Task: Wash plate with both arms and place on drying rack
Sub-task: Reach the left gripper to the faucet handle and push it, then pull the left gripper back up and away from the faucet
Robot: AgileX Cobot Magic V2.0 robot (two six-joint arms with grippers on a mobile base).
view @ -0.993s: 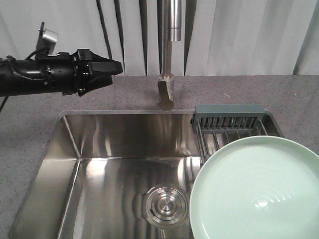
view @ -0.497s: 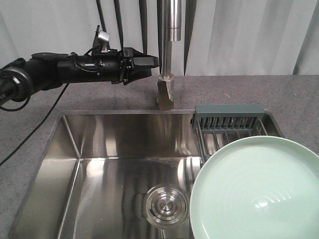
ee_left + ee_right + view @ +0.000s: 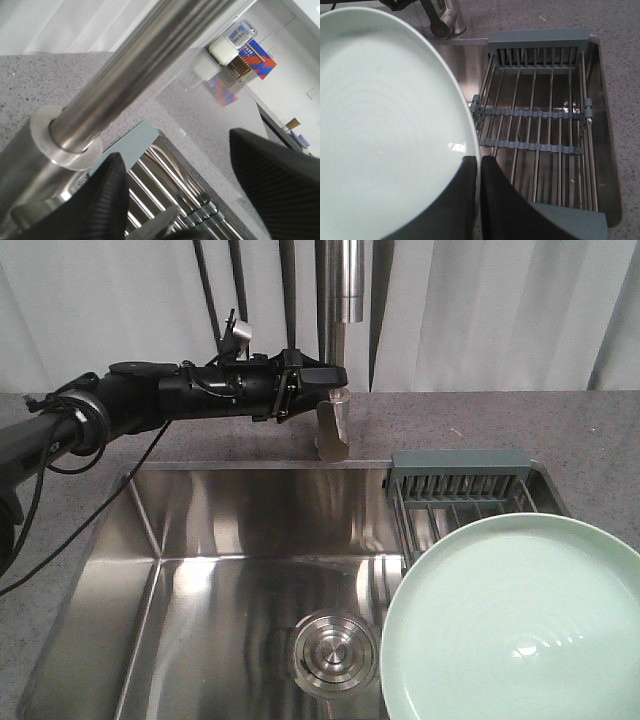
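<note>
The pale mint-green plate (image 3: 515, 620) hangs over the sink's right side, partly covering the drying rack (image 3: 460, 485). In the right wrist view my right gripper (image 3: 479, 159) is shut on the right rim of the plate (image 3: 385, 125), with the drying rack (image 3: 540, 120) of steel rods just beyond it. My left gripper (image 3: 335, 380) reaches in from the left and is level with the base of the faucet (image 3: 335, 430). In the left wrist view the left gripper (image 3: 175, 145) is open, and the steel pipe of the faucet (image 3: 140, 65) runs just above its left finger.
The steel sink basin (image 3: 230, 580) has a round drain (image 3: 335, 650) near its front middle. A grey speckled counter (image 3: 470, 425) surrounds the sink. Pale curtains hang behind. A black cable (image 3: 60, 500) trails from the left arm over the sink's left edge.
My left arm has swung right along the back of the sink, and its gripper has come up to the faucet. The plate and the right gripper have barely moved.
</note>
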